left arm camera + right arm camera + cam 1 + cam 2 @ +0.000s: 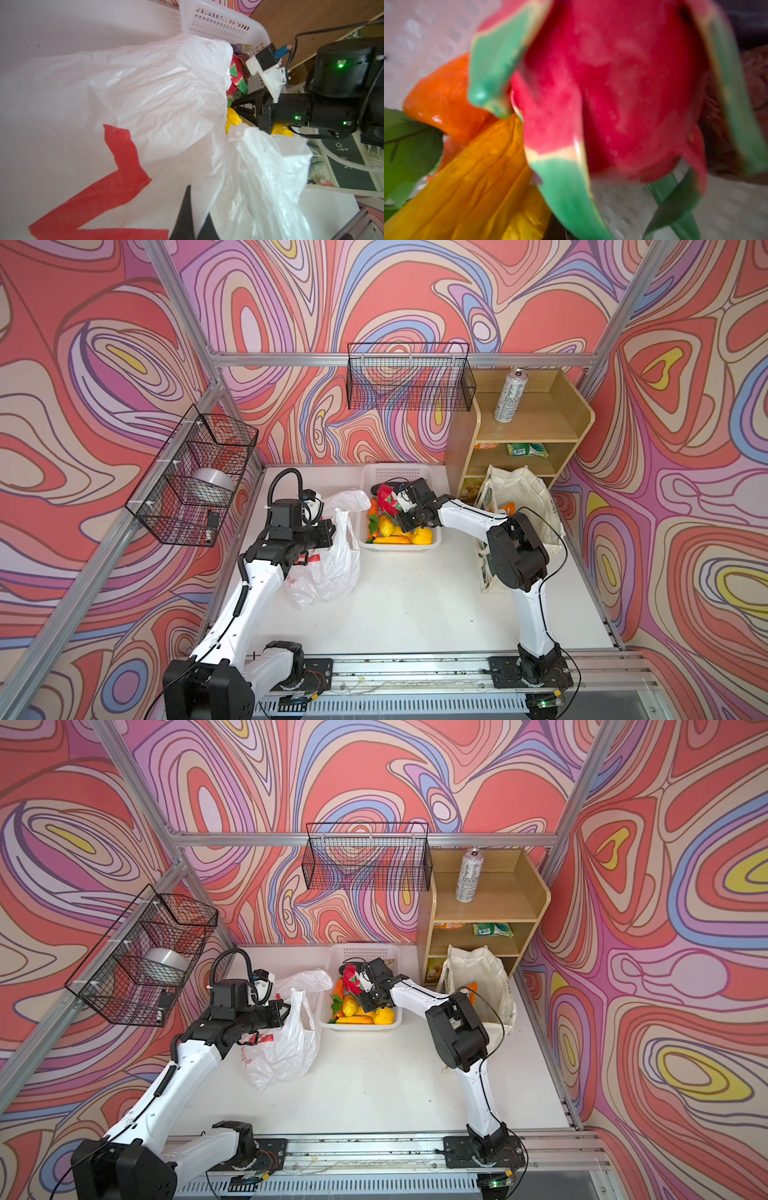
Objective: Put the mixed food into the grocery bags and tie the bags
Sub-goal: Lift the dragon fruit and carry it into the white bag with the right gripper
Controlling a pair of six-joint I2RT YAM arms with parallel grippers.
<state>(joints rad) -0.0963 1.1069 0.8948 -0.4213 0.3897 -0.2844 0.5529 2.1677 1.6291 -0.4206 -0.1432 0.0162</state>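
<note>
Over the white lattice basket (397,472) at the back of the worktop (415,601), the right hand (397,516) has its jaws together right against the pink dragon fruit (385,498); whether a scale is pinched cannot be told. Beneath it in the basket lie yellow produce (386,526) and an orange carrot (374,509). Left of the basket, the left hand (332,531) is clamped on the rim of the white plastic bag (328,572), holding it up. Beyond the right arm the canvas tote (523,493) stands beside the wooden shelf (536,423), a silver can (510,396) upright on top.
</note>
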